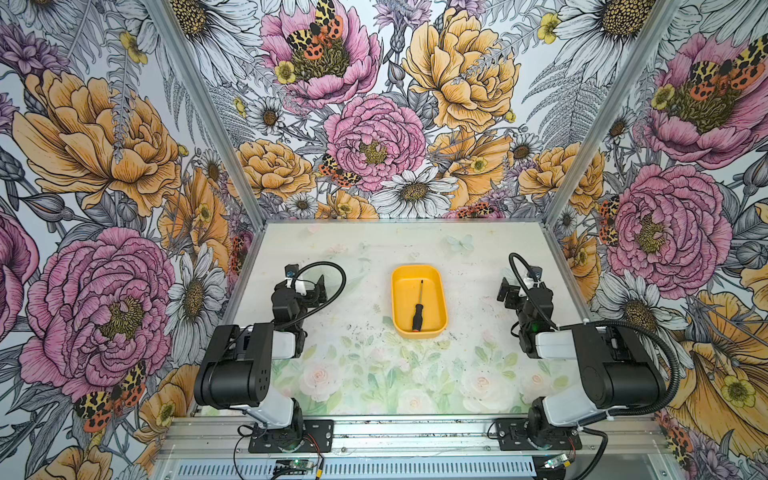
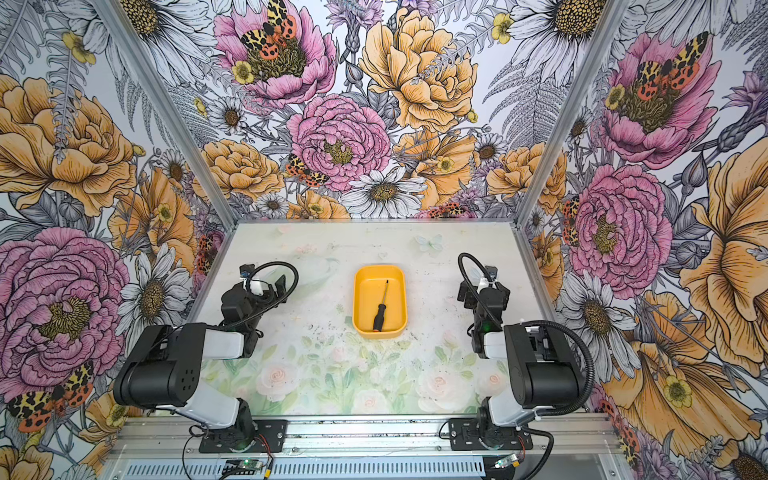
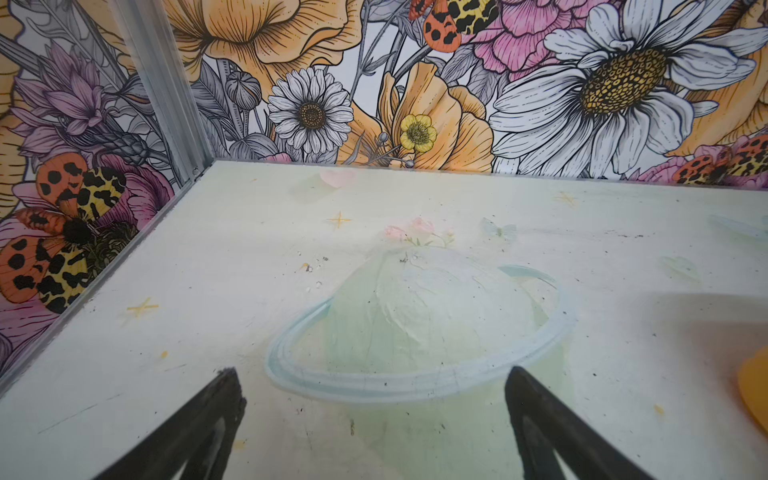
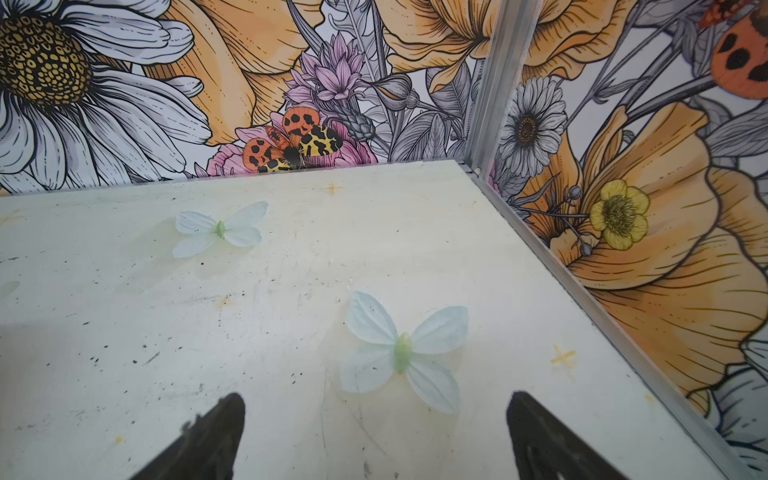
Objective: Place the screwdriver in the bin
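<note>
The screwdriver (image 1: pixel 417 312) (image 2: pixel 380 312), with a black handle and a thin dark shaft, lies lengthwise inside the yellow-orange bin (image 1: pixel 419 271) (image 2: pixel 379 269) at mid-table in both top views. No gripper touches it. My left gripper (image 1: pixel 306 286) (image 2: pixel 266 283) hovers left of the bin, open and empty; its wrist view shows the left gripper (image 3: pixel 371 372) over bare table, with a sliver of the bin (image 3: pixel 754 395) at the frame's edge. My right gripper (image 1: pixel 519 283) (image 2: pixel 483 287) is right of the bin, open and empty. In its own wrist view the right gripper (image 4: pixel 375 395) is also above bare table.
Flowered walls with aluminium corner posts (image 1: pixel 582 137) close in the table on three sides. Both arm bases sit on the front rail (image 1: pixel 415 432). Flat printed butterflies (image 4: pixel 401 353) and a printed ringed planet (image 3: pixel 415 328) mark the tabletop.
</note>
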You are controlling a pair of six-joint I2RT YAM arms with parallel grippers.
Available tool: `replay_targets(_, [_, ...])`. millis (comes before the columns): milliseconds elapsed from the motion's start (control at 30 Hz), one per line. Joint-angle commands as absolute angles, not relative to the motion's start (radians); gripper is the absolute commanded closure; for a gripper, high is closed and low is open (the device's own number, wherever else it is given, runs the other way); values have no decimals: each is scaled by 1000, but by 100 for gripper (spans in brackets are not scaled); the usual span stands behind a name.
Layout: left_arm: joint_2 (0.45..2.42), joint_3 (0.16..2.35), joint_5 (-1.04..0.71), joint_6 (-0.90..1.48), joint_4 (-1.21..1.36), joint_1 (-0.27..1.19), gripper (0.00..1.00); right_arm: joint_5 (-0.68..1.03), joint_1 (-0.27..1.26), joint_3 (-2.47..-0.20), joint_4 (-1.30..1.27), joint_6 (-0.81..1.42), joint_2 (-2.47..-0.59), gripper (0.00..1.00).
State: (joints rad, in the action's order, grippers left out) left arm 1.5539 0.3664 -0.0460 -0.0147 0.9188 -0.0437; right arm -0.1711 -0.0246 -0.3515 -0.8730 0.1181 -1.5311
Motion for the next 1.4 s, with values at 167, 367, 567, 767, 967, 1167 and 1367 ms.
replay_targets(167, [1553, 379, -71, -9, 942, -49, 1, -182, -23, -370, -900, 117, -1531, 0])
replay_targets(367, [1554, 379, -72, -10, 941, -49, 1, -184, -20, -371, -900, 116, -1531, 1])
replay_targets(567, [1554, 379, -67, -12, 942, -48, 1, -184, -20, -372, -900, 117, -1531, 0])
replay_targets(767, [1552, 379, -60, -15, 940, -43, 1, -185, -20, -371, -900, 116, -1531, 1])
replay_targets(967, [1552, 380, -57, -14, 941, -41, 1, -185, -19, -372, -900, 116, -1531, 1])
replay_targets(1167, [1552, 379, -57, -16, 942, -40, 1, -185, -20, -372, -900, 116, -1531, 0])
replay_targets(1367, [1552, 379, -53, -16, 942, -40, 1, -184, -20, -371, -900, 116, -1531, 1])
